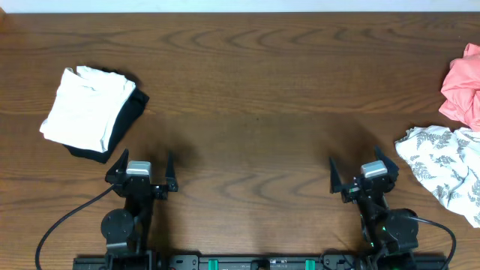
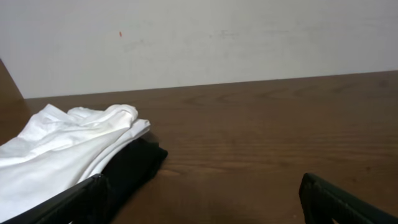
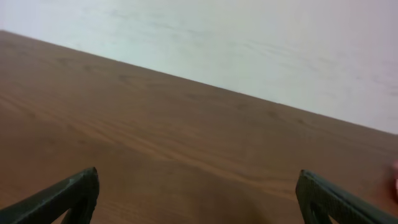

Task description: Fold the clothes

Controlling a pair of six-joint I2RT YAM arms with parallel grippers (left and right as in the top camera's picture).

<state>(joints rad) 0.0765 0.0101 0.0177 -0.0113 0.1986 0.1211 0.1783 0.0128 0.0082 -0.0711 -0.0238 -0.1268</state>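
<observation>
The clothes, a crumpled salmon-pink garment (image 1: 461,84), lie at the table's far right edge, partly cut off by the overhead view. A sliver of pink shows at the right edge of the right wrist view. My right gripper (image 1: 355,159) (image 3: 198,180) stands open near the front edge, well to the left of and in front of the garment, with only bare wood between its fingers. My left gripper (image 1: 145,159) (image 2: 201,190) is open too, at the front left, holding nothing.
A folded white garment (image 1: 86,109) (image 2: 62,149) rests on a black one (image 1: 131,112) (image 2: 134,165) at the left, just beyond my left gripper. A white cloth with grey leaf print (image 1: 442,169) lies crumpled at the right, beside my right gripper. A pale wall stands behind the brown wooden table (image 1: 247,97).
</observation>
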